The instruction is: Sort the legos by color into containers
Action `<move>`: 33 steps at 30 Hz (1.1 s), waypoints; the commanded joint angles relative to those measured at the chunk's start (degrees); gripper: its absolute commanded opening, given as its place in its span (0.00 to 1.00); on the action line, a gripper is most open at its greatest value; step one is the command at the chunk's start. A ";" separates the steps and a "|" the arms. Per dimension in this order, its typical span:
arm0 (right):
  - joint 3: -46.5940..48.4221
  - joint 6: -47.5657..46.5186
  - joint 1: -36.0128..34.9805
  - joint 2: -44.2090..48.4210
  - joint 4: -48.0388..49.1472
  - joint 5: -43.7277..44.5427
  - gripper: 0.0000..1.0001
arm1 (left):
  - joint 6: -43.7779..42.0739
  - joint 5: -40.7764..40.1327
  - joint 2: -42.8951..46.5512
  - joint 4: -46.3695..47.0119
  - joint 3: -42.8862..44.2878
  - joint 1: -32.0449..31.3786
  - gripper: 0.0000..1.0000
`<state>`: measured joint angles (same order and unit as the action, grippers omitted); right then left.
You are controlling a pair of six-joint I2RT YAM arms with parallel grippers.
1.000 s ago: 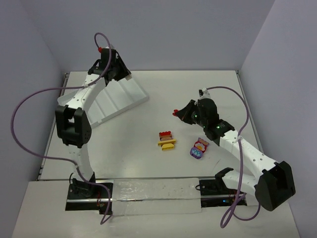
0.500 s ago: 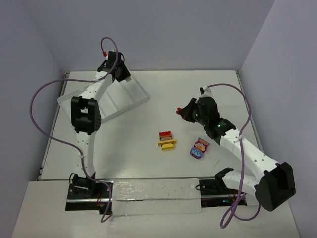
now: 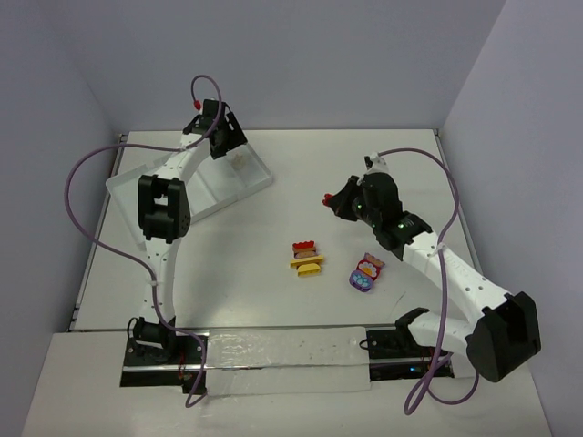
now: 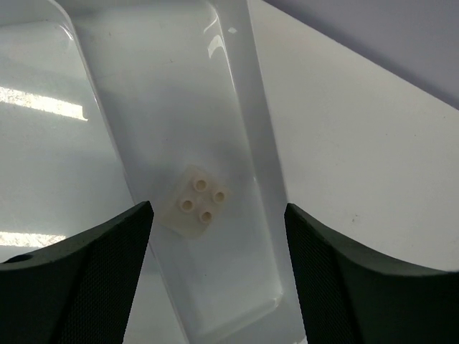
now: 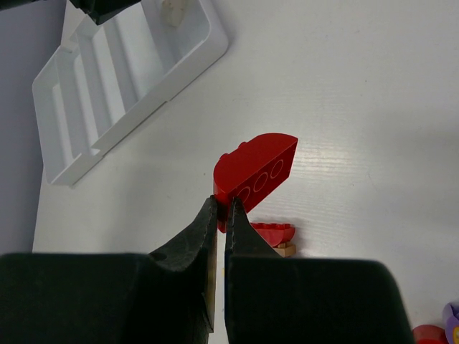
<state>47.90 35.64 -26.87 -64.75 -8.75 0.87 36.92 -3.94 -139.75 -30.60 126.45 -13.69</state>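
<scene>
- Left gripper (image 4: 217, 222): the jaws stand wide apart with nothing in them. In the wrist cam, the white brick (image 4: 195, 203) sits right between the two fingers and below them, touching neither.
- That white brick lies flat, studs up, on the floor of the tray (image 3: 196, 182). It's in the end compartment, just beside the outer rim.
- Left arm pose: it stretches from its base up the left side of the table (image 3: 273, 228). The elbow is bent about halfway, and the wrist is out over the tray's far right end, pointing down into it.
- Right gripper (image 5: 221, 208): the jaws are pinched nearly together on one corner of the red brick (image 5: 257, 175). The rest of the brick, rounded on one side, sticks out past the fingertips, well apart from the tray.
- Right arm pose: it runs diagonally from the near right corner toward mid-table, with the gripper aimed toward the tray.
- On the table between the arms sits a red/yellow/brown cluster (image 3: 307, 257). A purple/pink cluster (image 3: 365, 273) sits just to its right, beside the right forearm.
</scene>
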 commanded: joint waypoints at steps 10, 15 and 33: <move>5.56 -4.39 -0.29 -3.30 -1.16 -11.44 0.00 | -10.51 11.73 27.09 6.08 -19.31 -3.70 0.82; 11.19 -3.32 0.32 -7.01 -6.47 -22.13 0.00 | -18.84 20.18 38.86 7.10 -31.76 -5.03 0.99; 14.61 6.01 1.65 -16.76 -0.16 -41.45 0.00 | -17.03 41.47 67.93 29.54 -72.31 -6.45 0.96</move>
<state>61.56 38.90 -25.56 -81.07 -13.60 -36.37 20.01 30.86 -75.70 -10.85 55.45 -19.08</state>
